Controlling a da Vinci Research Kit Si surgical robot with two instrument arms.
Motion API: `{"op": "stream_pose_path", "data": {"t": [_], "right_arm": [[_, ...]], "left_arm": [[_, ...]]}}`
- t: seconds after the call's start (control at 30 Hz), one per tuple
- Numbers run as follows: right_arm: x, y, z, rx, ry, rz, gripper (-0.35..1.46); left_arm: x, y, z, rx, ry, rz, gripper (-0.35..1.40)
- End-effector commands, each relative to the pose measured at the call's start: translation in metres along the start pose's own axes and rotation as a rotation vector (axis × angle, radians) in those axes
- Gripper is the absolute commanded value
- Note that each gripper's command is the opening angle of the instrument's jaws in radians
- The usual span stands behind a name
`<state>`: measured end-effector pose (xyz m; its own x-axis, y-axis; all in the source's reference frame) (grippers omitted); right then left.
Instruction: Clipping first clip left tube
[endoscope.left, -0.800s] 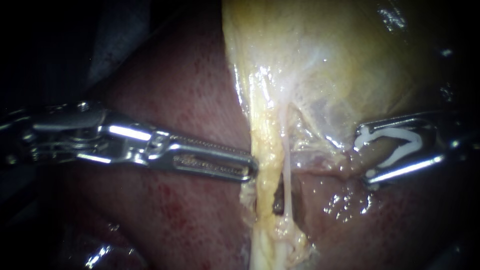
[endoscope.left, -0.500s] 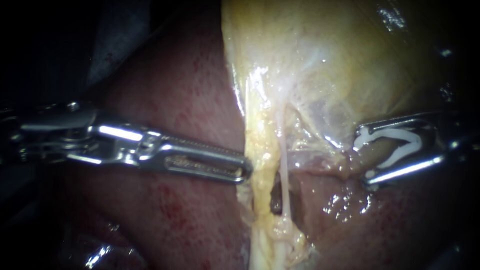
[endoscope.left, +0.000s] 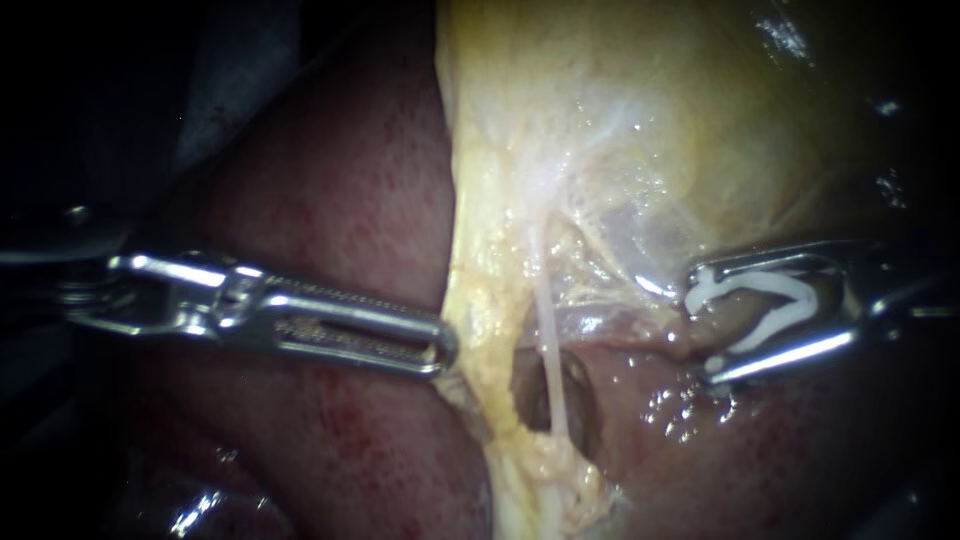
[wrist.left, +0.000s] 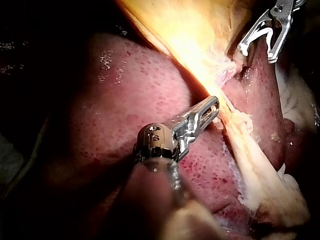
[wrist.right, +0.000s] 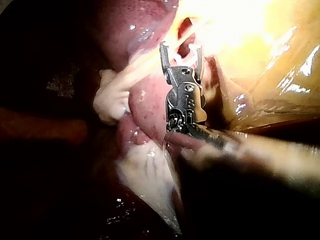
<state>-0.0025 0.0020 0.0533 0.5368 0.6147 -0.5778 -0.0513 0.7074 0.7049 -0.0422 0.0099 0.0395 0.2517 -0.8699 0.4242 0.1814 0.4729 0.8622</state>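
Beside the thin tube (endoscope.left: 548, 350), left instrument (endoscope.left: 440, 350) level, pincer pinching yellow tissue (endoscope.left: 480, 300), right instrument (endoscope.left: 703, 322) pincer wide, holding clip (endoscope.left: 800, 290)

Liver (endoscope.left: 340, 200): dark red, smooth and wet, with fine red specks. It fills the field on both sides of the pale tissue and shows bright glints low on the right.
Gallbladder (endoscope.left: 650, 90): yellow-green and glossy, at the top of the endoscope view, lying over the liver.
Membrane (endoscope.left: 630, 220): thin and translucent, below the gallbladder.
Fat (endoscope.left: 480, 300): a yellow, lumpy strand running down from the gallbladder's left edge.
Opening (endoscope.left: 525, 400): a dark gap just right of the fat.
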Motion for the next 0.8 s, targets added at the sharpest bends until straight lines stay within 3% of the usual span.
{"op": "stream_pose_path", "data": {"t": [0.03, 0.47, 0.8], "right_arm": [[-0.0003, -0.0001, 0.0007, 0.009, -0.006, -0.002, 0.54], [-0.0033, -0.0009, 0.0081, 0.063, -0.044, -0.033, 0.53], [-0.0047, -0.0007, 0.0125, 0.088, -0.065, -0.035, 0.53]], "left_arm": [[0.0, -0.0001, 0.0, 0.0, -0.004, -0.001, -0.35], [0.0001, -0.0008, 0.0, -0.002, -0.005, -0.001, -0.35], [0.0001, -0.0012, -0.0001, -0.002, -0.005, -0.002, -0.35]]}}
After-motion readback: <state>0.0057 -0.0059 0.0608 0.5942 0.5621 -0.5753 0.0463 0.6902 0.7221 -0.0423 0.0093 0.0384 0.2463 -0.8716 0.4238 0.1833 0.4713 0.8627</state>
